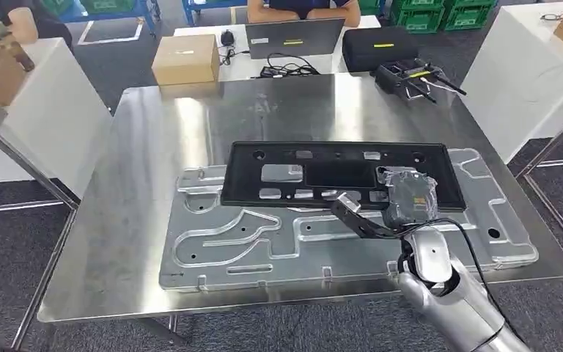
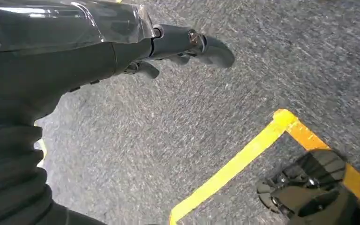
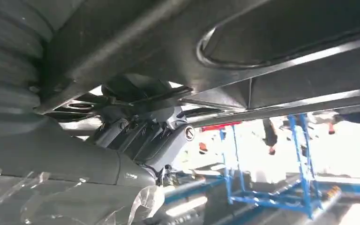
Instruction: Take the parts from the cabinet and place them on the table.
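Black frame (image 1: 337, 176) is held above silver plate (image 1: 264, 242), mid-table (image 1: 154, 147); right hand (image 1: 409, 198) grasps its near edge at 4 o'clock. Left hand (image 2: 178, 47) hangs over grey carpet (image 2: 168, 140), fingers loosely curled, holding nothing. Box (image 1: 185, 60) at 11 o'clock

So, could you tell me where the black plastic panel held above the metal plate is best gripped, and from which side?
Probably by its near long edge, from the robot's side. The black panel is held above the silver stamped plate, long and thin, so fingers could hook through its cut-outs or under the rim. The right hand is already at the near right part, and the right wrist view shows fingers under the panel.
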Robot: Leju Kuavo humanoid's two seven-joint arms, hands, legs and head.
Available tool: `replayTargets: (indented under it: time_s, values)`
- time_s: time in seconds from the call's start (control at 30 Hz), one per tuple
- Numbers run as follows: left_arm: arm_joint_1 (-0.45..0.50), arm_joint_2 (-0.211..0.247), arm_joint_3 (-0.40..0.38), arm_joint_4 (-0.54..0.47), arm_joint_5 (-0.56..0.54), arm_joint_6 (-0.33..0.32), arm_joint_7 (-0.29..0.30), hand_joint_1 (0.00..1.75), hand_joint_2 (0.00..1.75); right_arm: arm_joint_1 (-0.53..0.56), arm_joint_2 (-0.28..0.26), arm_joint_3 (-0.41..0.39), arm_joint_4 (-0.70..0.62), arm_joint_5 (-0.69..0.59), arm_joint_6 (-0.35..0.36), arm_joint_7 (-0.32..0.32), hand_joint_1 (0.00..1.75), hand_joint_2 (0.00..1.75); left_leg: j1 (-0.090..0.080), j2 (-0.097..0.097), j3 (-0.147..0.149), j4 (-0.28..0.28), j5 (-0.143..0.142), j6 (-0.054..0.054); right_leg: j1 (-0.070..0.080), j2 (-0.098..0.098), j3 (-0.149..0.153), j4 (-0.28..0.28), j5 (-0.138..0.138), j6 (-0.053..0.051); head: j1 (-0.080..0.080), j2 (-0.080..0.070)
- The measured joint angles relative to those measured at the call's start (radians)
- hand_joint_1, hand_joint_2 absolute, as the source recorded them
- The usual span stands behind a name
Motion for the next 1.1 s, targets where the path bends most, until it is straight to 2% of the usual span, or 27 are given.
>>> replayTargets:
  time_s: [0.03,0.07,0.1,0.17,0.2,0.23,0.27,0.33,0.37,0.4,0.5,0.53,0.57,0.6,0.67,0.7,0.73,0.77,0.8,0.83,0.87,0.9,0.93,1.0,1.1]
  values:
    - [0.001,0.0,0.0,0.001,0.0,-0.001,0.0,0.0,1.75,-0.003,0.001,0.0,0.0,0.0,0.0,-0.003,1.75,1.75,0.003,0.001,0.001,0.007,-0.007,-0.005,-0.007,-0.001,0.003,-0.002,0.001,-0.005,0.0,0.0]
    - [0.001,-0.002,0.0,0.001,0.0,-0.001,0.0,0.0,1.75,-0.005,0.003,0.0,0.001,0.0,0.0,-0.004,1.75,1.75,0.005,0.003,-0.013,0.039,-0.025,-0.013,-0.008,-0.001,0.008,-0.003,-0.002,-0.011,0.0,0.0]
    - [-0.001,-0.002,0.0,0.001,0.0,-0.001,0.0,0.0,1.75,-0.006,0.006,0.0,0.002,0.0,0.0,-0.004,1.75,1.75,0.008,0.003,-0.049,0.112,-0.06,-0.021,-0.008,-0.001,0.009,-0.003,-0.004,-0.016,0.0,0.0]
    - [-0.001,-0.002,0.001,0.004,0.0,-0.001,0.0,0.0,1.75,-0.005,0.01,0.0,0.003,0.0,0.0,-0.006,1.75,1.75,0.013,0.004,-0.148,0.291,-0.128,-0.032,-0.008,0.0,0.011,-0.002,-0.009,-0.019,0.0,0.0]
    - [0.001,-0.002,0.001,0.005,0.0,-0.001,0.0,0.0,1.75,-0.004,0.011,0.002,0.005,0.0,0.0,-0.006,1.75,1.75,0.015,0.004,-0.188,0.352,-0.137,-0.034,-0.008,0.0,0.014,-0.002,-0.013,-0.019,0.0,0.0]
    - [0.004,-0.002,0.001,0.005,0.0,-0.001,0.0,0.0,1.75,-0.002,0.011,0.002,0.008,0.0,0.0,-0.006,1.75,1.75,0.016,0.004,-0.203,0.356,-0.12,-0.034,-0.008,0.0,0.018,-0.002,-0.016,-0.019,0.0,0.0]
    - [0.005,-0.002,0.001,0.006,0.0,-0.001,0.0,0.0,1.75,-0.001,0.011,0.002,0.01,0.0,0.0,-0.006,1.75,1.75,0.016,0.004,-0.19,0.309,-0.081,-0.031,-0.008,0.0,0.024,-0.002,-0.021,-0.018,0.0,0.0]
    - [0.004,-0.002,0.001,0.008,0.0,-0.001,0.0,0.0,1.75,-0.002,0.015,0.002,0.013,0.0,0.0,-0.006,1.75,1.75,0.015,0.004,-0.107,0.111,0.029,-0.02,-0.007,0.0,0.042,-0.003,-0.031,-0.013,0.0,0.0]
    - [0.003,-0.002,0.001,0.01,0.0,-0.001,0.0,0.0,1.75,-0.003,0.016,0.002,0.014,0.0,0.0,-0.006,1.75,1.75,0.012,0.004,-0.071,0.028,0.064,-0.01,-0.008,0.0,0.047,-0.005,-0.035,-0.01,0.0,0.0]
    - [0.002,-0.002,0.001,0.011,0.0,-0.001,0.0,0.0,1.75,-0.006,0.016,0.002,0.016,0.0,0.0,-0.006,1.75,1.75,0.003,0.006,-0.064,0.013,0.053,-0.007,-0.001,0.002,0.05,-0.004,-0.04,-0.003,0.0,0.0]
    - [0.003,-0.002,0.001,0.012,-0.001,0.0,-0.005,0.0,1.75,-0.004,0.018,0.002,0.019,-0.001,0.0,-0.006,1.75,1.75,-0.001,0.005,-0.065,0.014,0.046,0.004,-0.006,0.002,0.056,-0.012,-0.046,0.011,0.0,0.0]
    - [0.003,-0.002,0.002,0.012,-0.001,0.0,-0.007,0.0,1.75,-0.005,0.018,0.002,0.02,-0.001,0.0,-0.007,1.75,1.75,0.006,0.005,-0.051,0.002,0.051,0.009,-0.001,0.001,0.059,-0.011,-0.051,0.018,0.0,0.0]
    - [0.004,-0.006,0.002,0.013,-0.001,0.001,-0.012,0.0,1.75,-0.005,0.018,0.002,0.021,-0.002,0.0,-0.007,1.75,1.75,0.009,0.004,-0.042,-0.003,0.053,0.013,-0.006,0.0,0.054,0.013,-0.061,0.019,0.0,0.0]
    - [0.003,-0.006,0.002,0.013,-0.001,0.001,-0.015,0.0,1.75,-0.005,0.018,0.002,0.021,-0.002,0.0,-0.008,1.75,1.75,0.01,0.005,-0.039,-0.002,0.05,0.021,-0.004,0.0,0.028,0.067,-0.091,0.019,0.0,0.0]
    - [0.002,-0.006,0.003,0.016,0.0,0.0,-0.02,0.0,1.75,-0.001,0.018,0.002,0.024,-0.006,0.0,-0.011,1.75,1.75,0.008,0.006,-0.031,-0.002,0.044,0.03,-0.003,0.0,-0.063,0.239,-0.162,0.022,0.0,0.0]
    - [0.003,-0.006,0.005,0.017,0.001,0.0,-0.023,0.0,1.75,0.004,0.018,0.003,0.027,-0.009,0.0,-0.013,1.75,1.75,0.007,0.006,-0.027,-0.002,0.039,0.033,-0.003,0.0,-0.106,0.31,-0.178,0.025,0.0,0.0]
    - [0.005,-0.007,0.007,0.017,0.004,0.0,-0.024,0.0,1.75,0.009,0.018,0.004,0.03,-0.009,0.0,-0.015,1.75,1.75,0.007,0.005,-0.022,-0.002,0.035,0.031,-0.003,0.0,-0.129,0.331,-0.167,0.025,0.0,0.0]
    - [0.007,-0.007,0.01,0.018,0.007,-0.002,-0.03,0.0,1.75,0.011,0.018,0.005,0.033,-0.01,-0.001,-0.017,1.75,1.75,0.007,0.003,-0.016,0.0,0.029,0.03,-0.003,0.0,-0.123,0.293,-0.128,0.026,0.0,0.0]
    - [0.009,-0.007,0.012,0.018,0.011,-0.004,-0.038,0.0,1.75,0.011,0.018,0.005,0.034,-0.01,-0.001,-0.018,1.75,1.75,0.008,0.001,-0.009,0.001,0.023,0.027,-0.005,-0.001,-0.094,0.22,-0.079,0.025,0.0,0.0]
    - [0.009,-0.007,0.014,0.018,0.014,-0.011,-0.048,0.0,1.75,0.009,0.018,0.005,0.034,-0.01,-0.001,-0.021,1.75,1.75,0.01,0.0,-0.001,0.003,0.015,0.022,-0.006,-0.001,-0.053,0.123,-0.026,0.026,0.0,0.0]
    - [0.009,-0.007,0.017,0.019,0.019,-0.025,-0.063,0.0,1.75,0.009,0.018,0.005,0.035,-0.01,-0.001,-0.021,1.75,1.75,0.009,0.0,0.005,0.007,0.007,0.016,-0.008,-0.003,-0.013,0.029,0.017,0.027,0.0,0.0]
    - [0.008,-0.005,0.018,0.021,0.021,-0.035,-0.082,0.0,1.75,0.006,0.017,0.005,0.036,-0.011,-0.001,-0.021,1.75,1.75,0.0,0.0,0.003,0.014,-0.002,0.008,-0.002,0.0,-0.002,0.01,0.002,0.024,0.0,0.0]
    - [0.007,-0.005,0.018,0.021,0.017,-0.042,-0.101,0.0,1.75,0.006,0.017,0.005,0.036,-0.012,-0.002,-0.023,1.75,1.75,0.0,-0.001,0.003,0.013,-0.004,0.007,-0.005,0.002,-0.004,0.01,0.003,0.014,0.0,0.0]
    - [0.007,-0.003,0.018,0.022,0.014,-0.047,-0.121,0.0,1.75,0.006,0.017,0.005,0.038,-0.012,-0.002,-0.024,1.75,1.75,-0.001,-0.001,0.003,0.014,-0.003,0.028,-0.005,0.002,-0.005,0.009,0.005,0.013,0.0,0.0]
    - [0.006,-0.003,0.018,0.024,0.015,-0.052,-0.126,0.0,1.75,0.005,0.016,0.005,0.04,-0.012,-0.002,-0.024,1.75,1.75,0.003,0.001,0.004,0.01,-0.004,0.029,0.001,0.007,-0.008,0.009,0.004,0.011,0.0,0.0]
